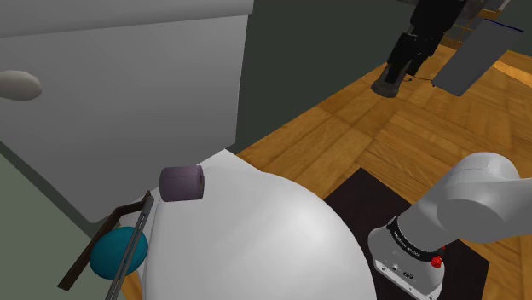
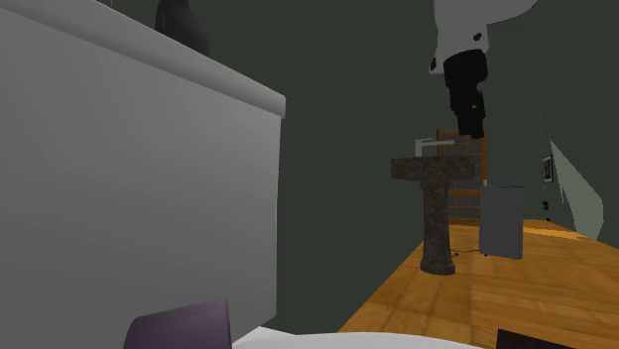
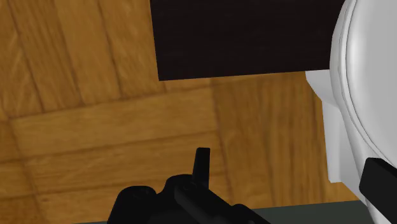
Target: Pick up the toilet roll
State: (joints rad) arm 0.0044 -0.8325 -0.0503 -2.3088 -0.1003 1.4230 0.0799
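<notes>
toilet roll (image 1: 182, 183) reads dull purple, not white. it lies on its side at the upper left end of the white rounded surface (image 1: 281, 234) in the shoulder view, close to that surface's edge and just in front of the big pale cabinet (image 1: 128, 77). in the second exterior view the roll (image 2: 181, 325) sits at the bottom edge, below the same cabinet.

gripper (image 1: 389, 83) is up at the shoulder view's top right, over the wood floor (image 1: 341, 136), well apart from the roll and not touching it. gripper opening: can't tell from these views. in the second exterior view it (image 2: 473, 127) hangs high, above the stone-looking pedestal sink (image 2: 433, 213), with 1 grey bin (image 2: 502, 221) beside the sink.

wrist view looks down on wood floor, a dark mat (image 3: 242, 38) and a white curved edge. a teal round object (image 1: 119, 253) sits below the roll in the shoulder view.
</notes>
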